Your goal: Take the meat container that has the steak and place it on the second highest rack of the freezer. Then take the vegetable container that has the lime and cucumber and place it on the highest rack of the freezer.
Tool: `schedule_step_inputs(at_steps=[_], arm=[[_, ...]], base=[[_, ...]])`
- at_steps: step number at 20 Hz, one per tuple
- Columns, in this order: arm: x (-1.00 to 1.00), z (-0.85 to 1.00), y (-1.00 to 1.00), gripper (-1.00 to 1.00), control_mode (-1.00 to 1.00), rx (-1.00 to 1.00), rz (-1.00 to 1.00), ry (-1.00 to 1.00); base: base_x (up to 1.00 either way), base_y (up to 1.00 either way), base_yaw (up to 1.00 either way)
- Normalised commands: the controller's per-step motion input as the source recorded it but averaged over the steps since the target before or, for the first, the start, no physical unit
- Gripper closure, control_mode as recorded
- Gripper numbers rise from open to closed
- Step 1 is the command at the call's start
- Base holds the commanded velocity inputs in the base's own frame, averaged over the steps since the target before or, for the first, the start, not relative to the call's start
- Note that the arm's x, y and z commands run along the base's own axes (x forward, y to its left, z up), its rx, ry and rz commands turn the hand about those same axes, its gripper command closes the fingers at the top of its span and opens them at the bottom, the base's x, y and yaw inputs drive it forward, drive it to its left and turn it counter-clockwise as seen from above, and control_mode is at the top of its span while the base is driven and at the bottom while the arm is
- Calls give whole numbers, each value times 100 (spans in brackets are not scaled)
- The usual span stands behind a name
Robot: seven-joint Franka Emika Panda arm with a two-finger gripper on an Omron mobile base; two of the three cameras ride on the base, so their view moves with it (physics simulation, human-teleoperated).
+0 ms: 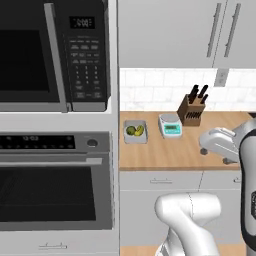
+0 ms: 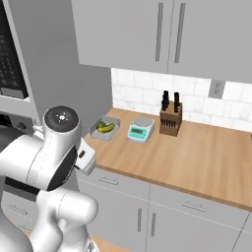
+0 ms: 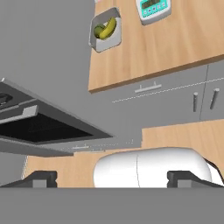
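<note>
My claw (image 3: 112, 179) spread open and empty, held high off the surface (image 3: 175, 48), vegetable container (image 3: 105, 29) far ahead holding lime (image 3: 99, 31) and cucumber (image 3: 110, 28)

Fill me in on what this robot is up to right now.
Nothing is being handled yet. The gripper is open and empty, away from the wooden counter. The vegetable container, with the lime and cucumber inside, sits at the counter's left end beside a kitchen scale and a knife block. No freezer step is done with it.
</note>
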Motion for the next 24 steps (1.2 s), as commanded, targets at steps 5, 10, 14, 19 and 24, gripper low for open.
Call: schedule_step_inputs(at_steps=[5,10,14,19,24], arm=[[0,-1,3,-100,-100,0,1,0],[96,-13,17,-100,-100,0,-37,14],[86,-8,46,-100,-100,3,-56,13],[67,-32,58,-100,-100,15,-38,16],[84,-32,0,-100,-100,33,-6,16]], base=[[-7,0,0],[0,0,0],[0,0,0],[0,0,0],[0,0,0]])
